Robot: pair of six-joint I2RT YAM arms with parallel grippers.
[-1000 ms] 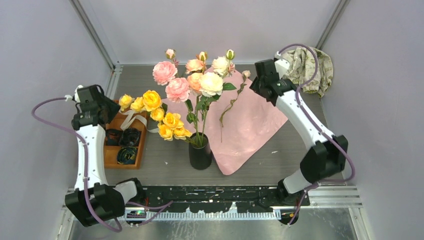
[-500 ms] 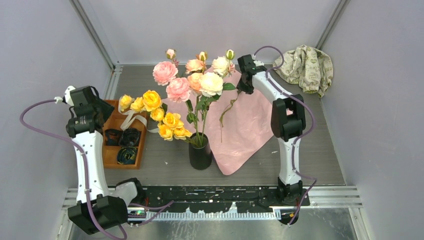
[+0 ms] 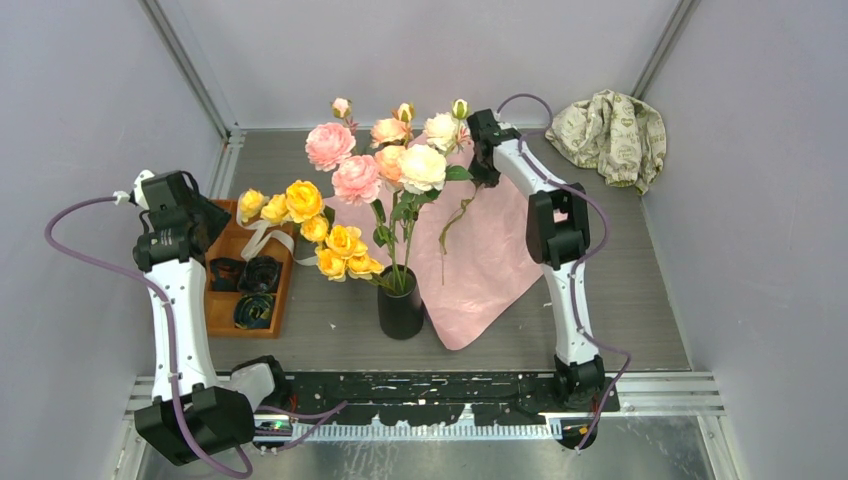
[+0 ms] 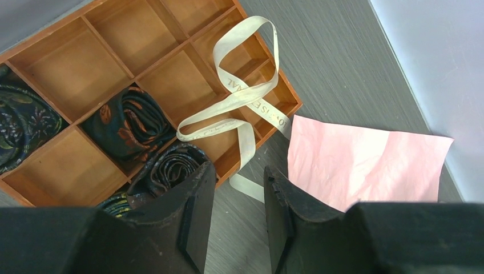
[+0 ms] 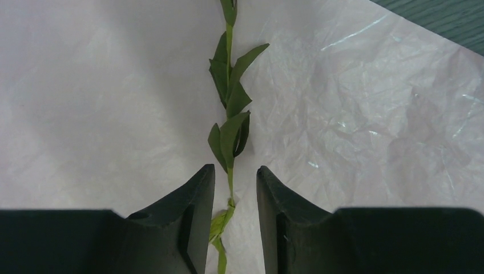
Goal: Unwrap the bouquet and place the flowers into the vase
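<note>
On the grey table (image 3: 620, 300), one loose flower stem (image 5: 229, 125) lies along the pink wrapping paper (image 3: 495, 265), running straight away from the right gripper (image 5: 235, 171). Its part-open jaws straddle the stem without pinching it. The vase (image 3: 400, 308) stands nearer, leftward. The left gripper (image 4: 237, 188) hangs open and empty.

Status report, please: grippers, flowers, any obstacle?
Left gripper open, empty, above the tray. Right gripper open, jaws astride a loose stem on the pink paper. Other flowers stand in the vase. Nothing blocks it.
</note>
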